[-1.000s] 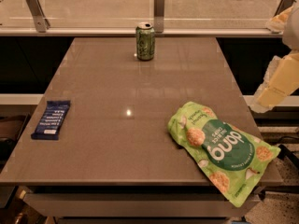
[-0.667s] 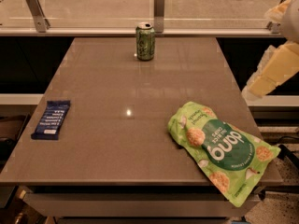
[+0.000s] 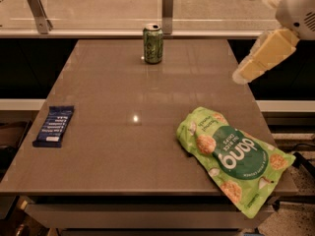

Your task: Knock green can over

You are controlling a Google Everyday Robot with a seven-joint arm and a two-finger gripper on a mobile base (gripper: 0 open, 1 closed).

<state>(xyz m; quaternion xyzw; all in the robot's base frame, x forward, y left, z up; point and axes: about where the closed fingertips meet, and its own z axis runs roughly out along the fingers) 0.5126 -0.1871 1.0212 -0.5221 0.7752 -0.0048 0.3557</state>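
Observation:
The green can (image 3: pixel 153 44) stands upright at the far edge of the brown table (image 3: pixel 123 92), near the middle. It has a pale patterned print and a silver top rim. My gripper (image 3: pixel 244 73) hangs in the air at the upper right, above the table's right edge. It points down and to the left. It is well to the right of the can and a little nearer than it, touching nothing.
A large flat green "dang" snack bag (image 3: pixel 230 155) lies at the near right corner, overhanging the edge. A dark blue snack bar (image 3: pixel 54 126) lies at the left edge. A glass rail with metal posts (image 3: pixel 168 4) runs behind the table.
My gripper has moved left and a little up, from beyond the table's right side to above its right edge. The can, bag and bar have not moved.

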